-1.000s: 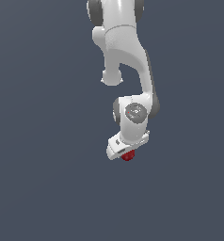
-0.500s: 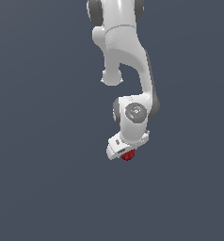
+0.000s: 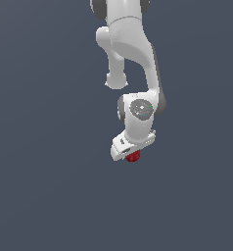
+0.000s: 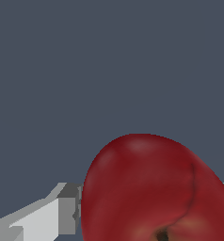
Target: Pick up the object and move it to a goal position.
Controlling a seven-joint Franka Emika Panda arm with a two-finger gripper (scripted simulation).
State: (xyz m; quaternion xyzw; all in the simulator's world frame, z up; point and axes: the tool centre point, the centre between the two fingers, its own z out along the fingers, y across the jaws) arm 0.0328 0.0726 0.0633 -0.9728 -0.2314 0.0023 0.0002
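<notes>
The object is a small dark red, roundish ball-like thing (image 3: 133, 156), showing just under the white gripper (image 3: 132, 154) in the exterior view. In the wrist view the object (image 4: 151, 188) fills the lower middle, large and close, with a dark dimple low on it. One grey-white finger (image 4: 62, 207) shows beside it; the other finger is mostly hidden behind the object. The gripper is shut on the object. The white arm (image 3: 133, 54) comes down from the top of the exterior view, and most of the object is hidden by the hand.
A plain dark blue-grey surface (image 3: 50, 186) lies all around the arm in both views. No other object or marker shows.
</notes>
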